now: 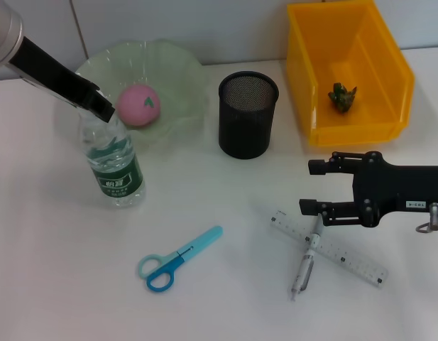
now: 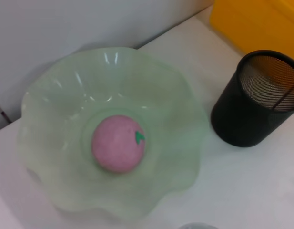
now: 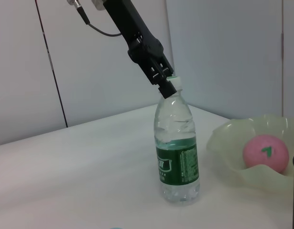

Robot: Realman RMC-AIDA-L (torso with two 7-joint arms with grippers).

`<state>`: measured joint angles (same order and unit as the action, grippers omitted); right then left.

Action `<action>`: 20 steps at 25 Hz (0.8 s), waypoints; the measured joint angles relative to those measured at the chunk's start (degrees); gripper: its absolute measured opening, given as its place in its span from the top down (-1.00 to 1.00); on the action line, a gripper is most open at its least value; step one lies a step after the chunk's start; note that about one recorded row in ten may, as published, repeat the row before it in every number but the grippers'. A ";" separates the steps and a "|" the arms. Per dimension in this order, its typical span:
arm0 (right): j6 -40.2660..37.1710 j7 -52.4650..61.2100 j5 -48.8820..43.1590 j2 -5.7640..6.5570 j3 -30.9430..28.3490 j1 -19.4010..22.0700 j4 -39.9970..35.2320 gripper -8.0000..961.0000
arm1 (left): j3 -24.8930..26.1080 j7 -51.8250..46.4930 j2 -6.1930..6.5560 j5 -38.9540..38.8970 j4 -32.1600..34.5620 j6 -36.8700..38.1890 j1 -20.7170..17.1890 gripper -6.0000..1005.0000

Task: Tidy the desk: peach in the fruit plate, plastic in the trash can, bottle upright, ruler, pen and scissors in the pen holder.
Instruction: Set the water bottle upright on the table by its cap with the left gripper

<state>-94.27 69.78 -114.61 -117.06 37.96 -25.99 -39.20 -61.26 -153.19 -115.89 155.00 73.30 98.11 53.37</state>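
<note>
**A:** Where is the right gripper (image 1: pixel 312 187)?

**B:** Over the desk (image 1: pixel 226 298), fingers spread, holding nothing. The pen (image 1: pixel 306 264) lies just below it toward the robot, crossing the ruler (image 1: pixel 332 246); the pen's length runs toward and away from the robot, slightly slanted.

**A:** And the left gripper (image 1: pixel 103 106)?

**B:** Pinching the cap of the upright bottle (image 1: pixel 116 165) beside the fruit plate (image 1: pixel 176 71), far from the pen. The right is nearer.

Looked like a bare lab setup to me: plain white counter (image 1: pixel 48 284) against blank panelled walls (image 3: pixel 89 62), with a yellow storage bin (image 1: pixel 389 78).
</note>
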 joint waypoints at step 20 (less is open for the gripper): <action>0.35 0.12 0.00 0.00 0.01 -0.18 0.00 -0.59 | 0.18 1.46 -0.74 1.88 0.62 -1.83 -0.81 0.12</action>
<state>-93.92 69.90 -114.61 -117.06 37.97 -26.17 -39.20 -61.08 -151.73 -116.63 156.88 73.93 96.28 52.56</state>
